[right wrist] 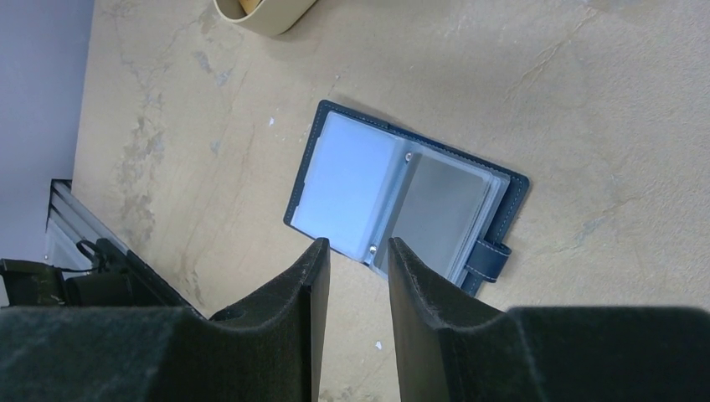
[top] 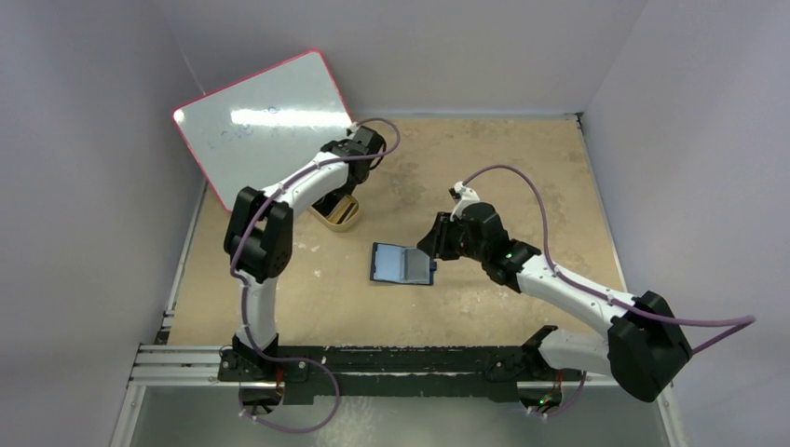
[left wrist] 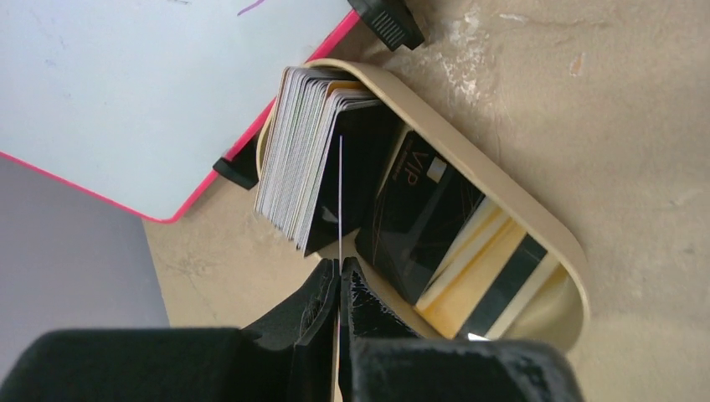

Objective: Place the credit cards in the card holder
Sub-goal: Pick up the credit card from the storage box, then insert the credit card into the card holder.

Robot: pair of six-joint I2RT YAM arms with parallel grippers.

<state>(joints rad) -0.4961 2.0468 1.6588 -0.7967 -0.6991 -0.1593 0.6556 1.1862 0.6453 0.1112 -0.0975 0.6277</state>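
The navy card holder [top: 402, 264] lies open on the table, its glossy blue pockets facing up. In the right wrist view [right wrist: 402, 197] its left pocket looks light blue, its right pocket grey, and the snap tab sticks out at the right. My right gripper [right wrist: 358, 244] is open and empty well above its far right corner. A stack of credit cards [left wrist: 301, 159] stands on edge in a gold oval tin [left wrist: 502, 184], beside a black VIP card [left wrist: 419, 209]. My left gripper [left wrist: 341, 264] is shut on one thin card [left wrist: 341, 193], seen edge-on over the tin.
A pink-rimmed whiteboard [top: 265, 116] leans at the back left, right behind the tin [top: 337, 214]. More gold and dark cards lie flat in the tin [left wrist: 494, 268]. Grey walls close in the table at the left, back and right.
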